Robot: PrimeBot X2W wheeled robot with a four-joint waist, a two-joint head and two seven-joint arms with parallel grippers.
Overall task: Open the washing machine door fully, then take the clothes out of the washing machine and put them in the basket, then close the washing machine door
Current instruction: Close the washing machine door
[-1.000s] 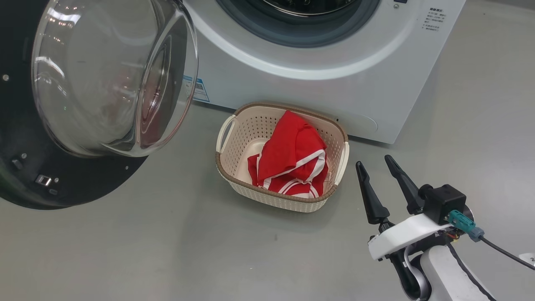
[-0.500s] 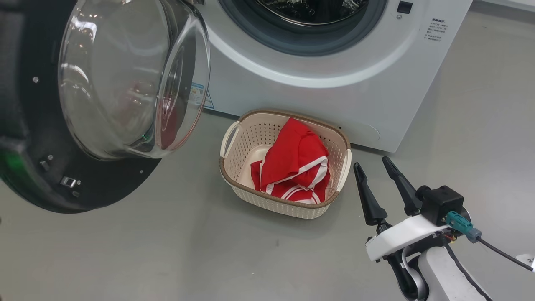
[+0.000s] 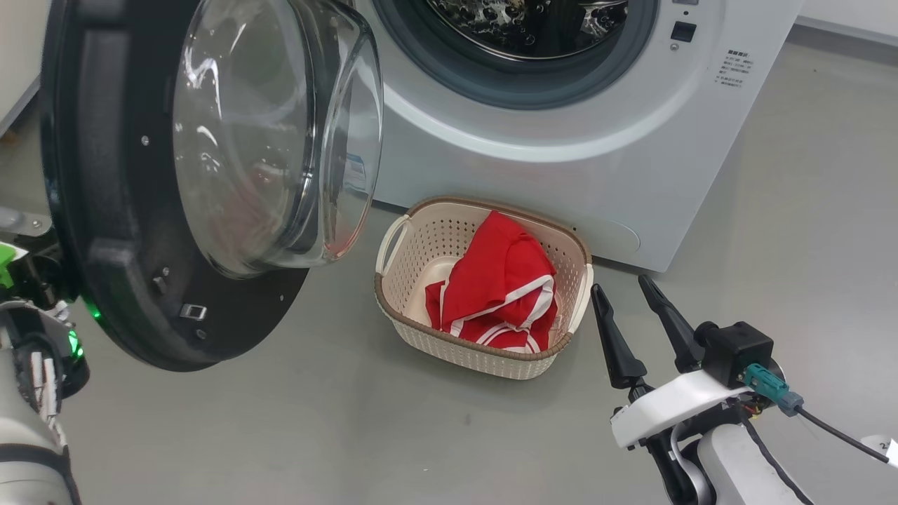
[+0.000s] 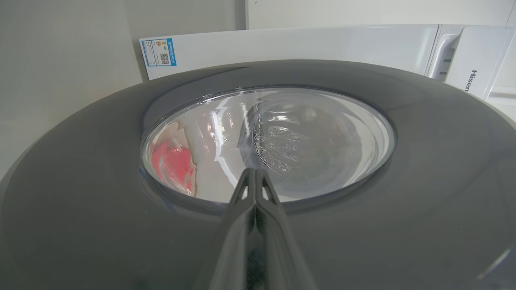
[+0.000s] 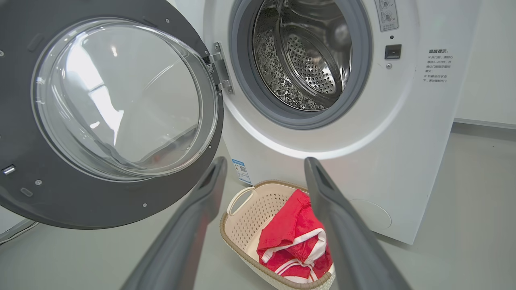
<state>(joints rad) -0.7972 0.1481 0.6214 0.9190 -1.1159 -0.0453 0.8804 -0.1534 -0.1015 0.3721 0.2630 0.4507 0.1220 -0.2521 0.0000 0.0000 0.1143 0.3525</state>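
L gripper (image 4: 254, 171) closed by door (image 4: 80, 181) face; R gripper (image 3: 619, 283) spread near basket (image 3: 463, 355) rim

The washing machine (image 3: 561, 161) is a white front-loader standing on the grey floor (image 3: 280, 421) before me. Its round port (image 5: 298, 119), ringed in grey rubber, is uncovered and shows the perforated steel drum (image 5: 310, 60) behind it. The washing machine door (image 3: 210, 175) hangs open on hinges (image 5: 219, 68) at my left of the port, and the bulging clear glass bowl in its wide black rim points to my right. The basket (image 3: 456, 351), cream with a brown rim and side handles, sits on the floor just in front of the machine, below the port. The clothes (image 3: 501, 280), red with white stripes, lie crumpled inside it.
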